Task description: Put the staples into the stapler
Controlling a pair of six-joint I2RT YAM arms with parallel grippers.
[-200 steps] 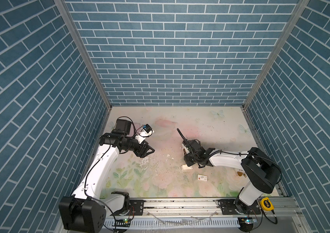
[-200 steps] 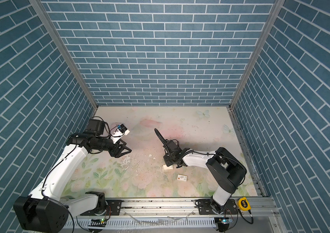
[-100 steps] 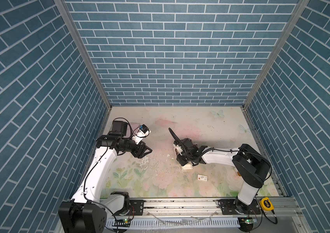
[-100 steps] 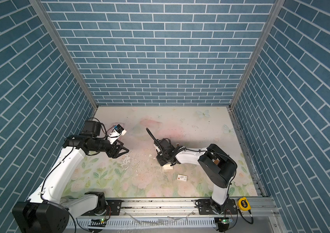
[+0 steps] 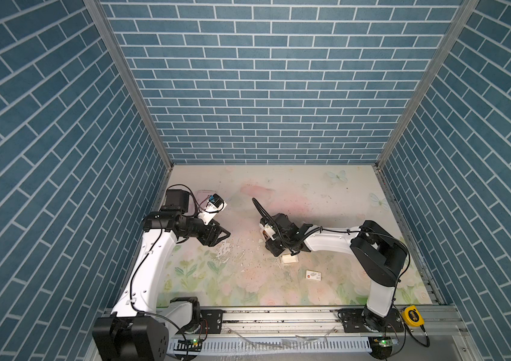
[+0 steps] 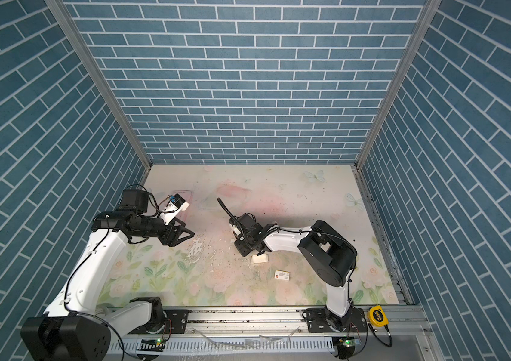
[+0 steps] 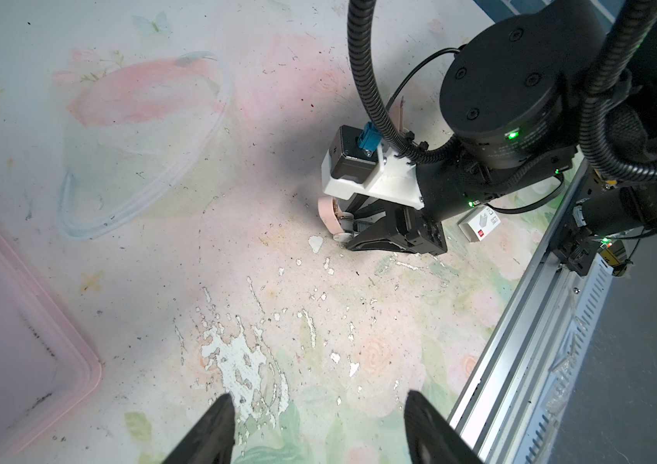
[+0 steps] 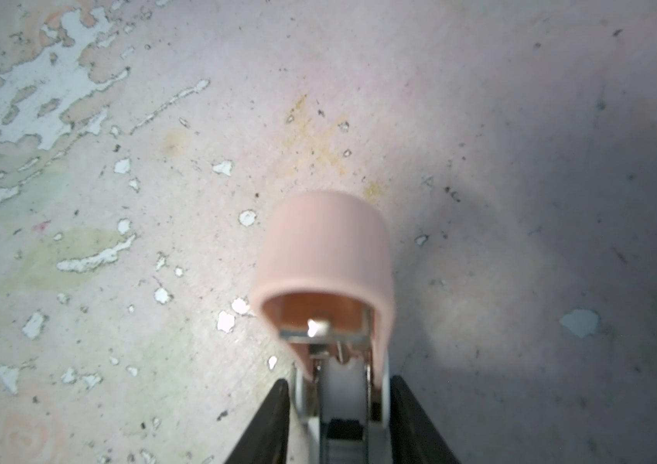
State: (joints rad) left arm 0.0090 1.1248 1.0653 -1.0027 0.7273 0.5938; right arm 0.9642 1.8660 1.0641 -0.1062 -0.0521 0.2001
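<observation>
reaching low over the worn floral table (image 5: 241, 281), the right gripper (image 8: 338, 385) has the pink stapler (image 8: 326, 249) between its two black fingers (image 8: 276, 413), the stapler's rounded end pointing away from the wrist. the fingers sit close against its sides, but i cannot tell whether they press it or stand just free. in both top views the cream-white staple tray (image 5: 290, 258) (image 6: 260, 258) lies on the table just beside that gripper, on the side nearer the rail; the strips inside are too small to make out. a flat white card sleeve with a red square (image 5: 313, 275) lies near the tray, apart from it. the left gripper (image 7: 314, 426) hangs above the table well apart from the stapler, jaws spread and empty, with a pink plastic tray (image 7: 77, 361) nearby.
</observation>
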